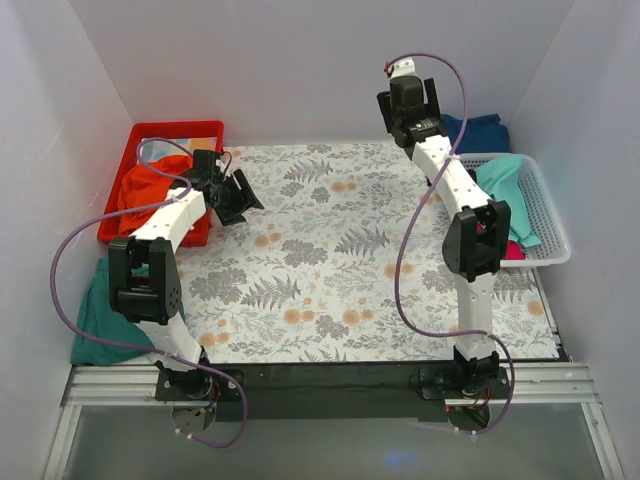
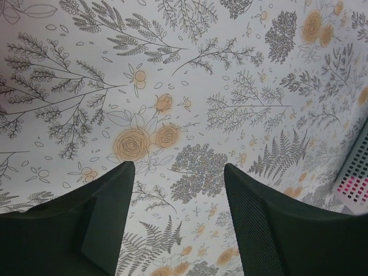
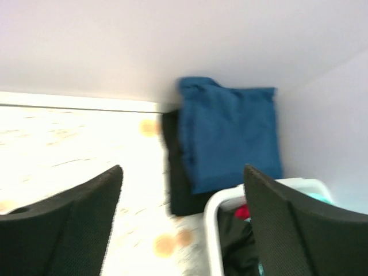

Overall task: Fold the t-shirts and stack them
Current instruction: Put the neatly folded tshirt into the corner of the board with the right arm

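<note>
I find the folded blue t-shirt (image 3: 227, 135) in the tabletop's (image 1: 330, 290) far-right corner, just ahead of the released, empty right gripper (image 1: 407, 98); left gripper (image 2: 178, 165) likewise released.

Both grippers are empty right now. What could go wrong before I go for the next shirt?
1. The folded blue shirt sits on a black shirt in the far right corner, against the white basket. The open right gripper is near it, and a low sweep might skew the stack.
2. A teal shirt lies at the table's left edge beside the left arm, by its cable. It may snag or slip off.
</note>
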Available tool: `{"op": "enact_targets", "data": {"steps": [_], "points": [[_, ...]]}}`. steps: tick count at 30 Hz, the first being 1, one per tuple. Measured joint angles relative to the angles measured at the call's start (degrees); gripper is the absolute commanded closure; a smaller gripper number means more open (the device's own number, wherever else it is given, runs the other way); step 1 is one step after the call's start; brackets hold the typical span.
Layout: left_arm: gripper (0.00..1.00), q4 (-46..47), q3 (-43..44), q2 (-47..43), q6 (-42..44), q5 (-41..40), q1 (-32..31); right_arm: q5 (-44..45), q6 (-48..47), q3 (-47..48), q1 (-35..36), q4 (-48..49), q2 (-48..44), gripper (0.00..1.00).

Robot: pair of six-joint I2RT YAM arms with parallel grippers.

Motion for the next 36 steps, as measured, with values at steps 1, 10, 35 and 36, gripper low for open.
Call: {"op": "enact_targets", "data": {"steps": [1, 10, 35, 36], "points": [[0.29, 0.4, -0.1, -0.1, 0.4, -0.3, 0.0, -1.7, 1.3, 0.0, 1.1, -2.2, -2.2, 0.02], [0.28, 3.7, -2.7, -4.0, 3.6, -1.7, -0.1, -14.1, 14.0, -12.4, 6.4, -16.9, -17.7, 0.02], [0.28, 10.6, -15.1, -18.0, 5.6, -2.7, -0.1, -20.2, 25.3, -44.8, 17.0, -10.7, -37.1, 0.01], [0.27, 10.5, -15.1, -18.0, 5.6, -2.7, -0.1, -20.2, 25.3, -45.0, 17.1, -10.8, -37.1, 0.02]]}}
